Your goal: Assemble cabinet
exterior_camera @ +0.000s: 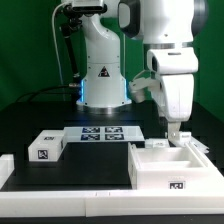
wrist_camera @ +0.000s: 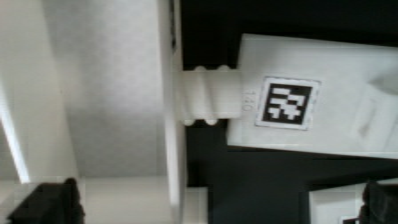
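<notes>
- gripper hangs just above the cabinet box. in the wrist view its fingers sit far out to either side with nothing between them, so it's wide open and empty.
- right below it is a tagged piece with a ribbed stub on one side. the end of the stub touches a tall white wall, which i take to be part of the box.
- handling guess: it all looks like hard white plastic, so probably stiff, light and a bit slick. i wouldn't expect the piece to flex or crush, but it could skate sideways if squeezed off-centre.
- where i'd grab: across the flat sides of the tagged piece, not the stub. those round ribs would likely twist in the grip.
- looks: the cabinet box is a chunky, open-topped white body with thick walls and one small black-and-white tag on its front face. in the exterior view it's at 6 o'clock from the gripper.
- further out toward 9 o'clock from the gripper, the marker board lies flat on the dark table.
- beyond that, a touch lower, is a flat small block with a tag on top, well apart from the box.
</notes>
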Motion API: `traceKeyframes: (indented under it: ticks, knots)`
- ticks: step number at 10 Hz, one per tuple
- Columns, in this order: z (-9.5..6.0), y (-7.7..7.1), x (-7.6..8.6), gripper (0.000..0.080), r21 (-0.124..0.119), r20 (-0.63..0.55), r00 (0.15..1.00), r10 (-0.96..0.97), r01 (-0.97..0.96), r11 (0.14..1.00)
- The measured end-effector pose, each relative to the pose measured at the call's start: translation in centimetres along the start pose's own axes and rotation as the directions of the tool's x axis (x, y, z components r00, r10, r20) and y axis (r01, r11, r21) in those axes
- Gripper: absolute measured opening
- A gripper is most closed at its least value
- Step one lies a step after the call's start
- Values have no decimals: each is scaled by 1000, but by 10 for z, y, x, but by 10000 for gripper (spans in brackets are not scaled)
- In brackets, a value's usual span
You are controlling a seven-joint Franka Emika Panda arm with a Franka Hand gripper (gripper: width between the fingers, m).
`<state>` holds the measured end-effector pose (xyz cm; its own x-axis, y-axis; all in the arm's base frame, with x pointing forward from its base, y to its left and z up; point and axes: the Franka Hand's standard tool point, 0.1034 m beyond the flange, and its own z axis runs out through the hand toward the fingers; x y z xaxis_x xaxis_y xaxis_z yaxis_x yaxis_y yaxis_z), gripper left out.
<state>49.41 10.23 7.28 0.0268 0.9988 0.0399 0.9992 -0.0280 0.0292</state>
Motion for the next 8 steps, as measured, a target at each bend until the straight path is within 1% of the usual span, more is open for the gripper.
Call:
traceKeyframes:
  ticks: [1,2,3,4,5,6,8]
  knots:
    - [-4,-12,6,796,1,1,1000,-7,7,1000]
    - [-6,-25,14,796,-10,-5,1000,-11,11,1000]
    - [-4,-43,24,797,-8,-12,1000,-25,25,1000]
    - [1,-53,35,797,-8,-21,1000,-8,8,1000]
    - [8,-63,49,797,-22,-33,999,-8,8,1000]
    - [8,-64,46,797,-14,-27,999,-22,22,1000]
    - [9,-63,44,797,-12,-27,1000,-9,9,1000]
